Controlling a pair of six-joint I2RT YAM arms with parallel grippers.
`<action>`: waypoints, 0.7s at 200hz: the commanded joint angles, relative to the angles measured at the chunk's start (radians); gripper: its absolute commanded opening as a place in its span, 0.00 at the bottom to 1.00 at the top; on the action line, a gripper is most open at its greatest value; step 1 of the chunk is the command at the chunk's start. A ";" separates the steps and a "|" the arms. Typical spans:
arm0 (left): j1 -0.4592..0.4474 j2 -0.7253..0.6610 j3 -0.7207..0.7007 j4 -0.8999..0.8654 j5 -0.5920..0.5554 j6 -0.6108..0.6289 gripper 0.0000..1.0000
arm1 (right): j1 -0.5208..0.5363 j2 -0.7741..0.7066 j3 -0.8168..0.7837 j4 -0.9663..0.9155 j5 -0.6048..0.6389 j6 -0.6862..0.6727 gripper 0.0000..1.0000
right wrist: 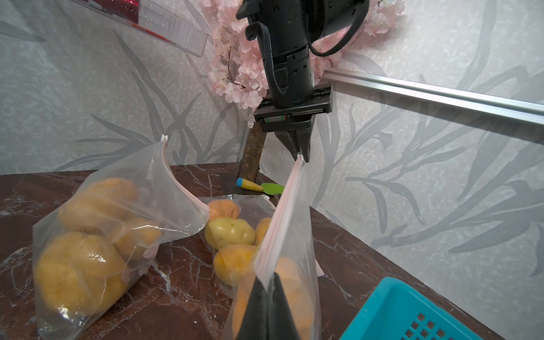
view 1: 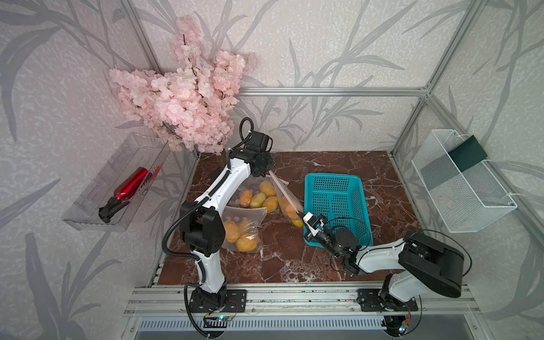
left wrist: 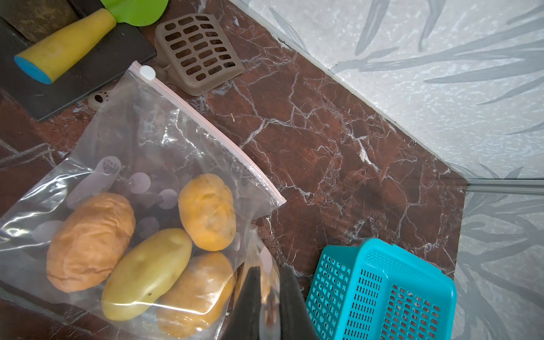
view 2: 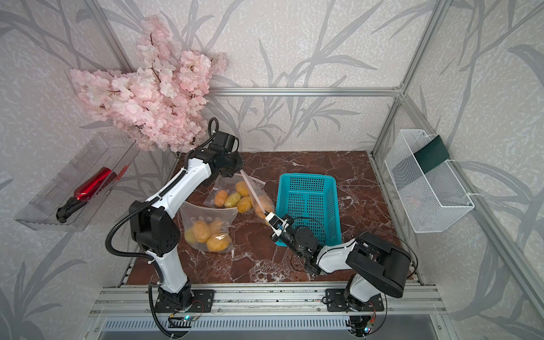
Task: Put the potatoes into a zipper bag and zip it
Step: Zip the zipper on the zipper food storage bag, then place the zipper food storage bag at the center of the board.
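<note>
A clear zipper bag (view 1: 287, 203) with orange potatoes (right wrist: 291, 282) inside hangs stretched between both grippers, its pink-white zipper strip (view 2: 254, 194) taut. My left gripper (view 1: 267, 173) (left wrist: 269, 270) is shut on the strip's far end. My right gripper (view 1: 302, 216) (right wrist: 269, 279) is shut on the near end. A second bag (left wrist: 147, 141) lies flat behind with several potatoes (left wrist: 206, 212), its slider (left wrist: 147, 72) at one end. A third bag (right wrist: 97, 235) of potatoes stands by the left arm.
The teal basket (view 1: 335, 203) (left wrist: 382, 294) sits just right of the held bag, below the right wrist. A brown slotted scoop (left wrist: 200, 53) and a yellow-handled green tool (left wrist: 64, 47) lie in the back left corner. Pink blossoms (view 1: 182, 97) overhang the left arm.
</note>
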 commanded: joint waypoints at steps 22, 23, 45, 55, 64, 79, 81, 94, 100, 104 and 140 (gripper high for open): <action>0.070 0.009 0.053 0.074 -0.170 -0.062 0.00 | -0.143 -0.015 0.111 -0.146 -0.196 0.205 0.00; 0.070 0.010 0.052 0.075 -0.173 -0.062 0.00 | -0.148 -0.014 0.116 -0.150 -0.202 0.211 0.00; 0.070 0.017 0.054 0.103 -0.189 -0.075 0.00 | -0.267 0.028 0.216 -0.253 -0.289 0.334 0.00; 0.072 0.034 0.072 0.103 -0.197 -0.079 0.00 | -0.306 0.052 0.282 -0.339 -0.302 0.369 0.00; 0.073 0.057 0.095 0.095 -0.204 -0.086 0.00 | -0.336 0.086 0.357 -0.425 -0.331 0.390 0.00; 0.075 0.103 0.149 0.090 -0.209 -0.089 0.00 | -0.377 0.157 0.478 -0.549 -0.371 0.411 0.00; 0.075 0.110 0.157 0.087 -0.208 -0.088 0.00 | -0.381 0.167 0.492 -0.561 -0.375 0.414 0.00; 0.077 0.161 0.220 0.072 -0.202 -0.085 0.00 | -0.408 0.245 0.586 -0.658 -0.389 0.434 0.00; 0.077 0.187 0.251 0.063 -0.198 -0.082 0.00 | -0.424 0.273 0.633 -0.701 -0.397 0.447 0.00; 0.079 0.206 0.274 0.056 -0.195 -0.079 0.00 | -0.434 0.292 0.660 -0.725 -0.405 0.458 0.00; 0.082 0.367 0.460 0.020 -0.177 -0.061 0.00 | -0.532 0.431 0.851 -0.850 -0.510 0.579 0.00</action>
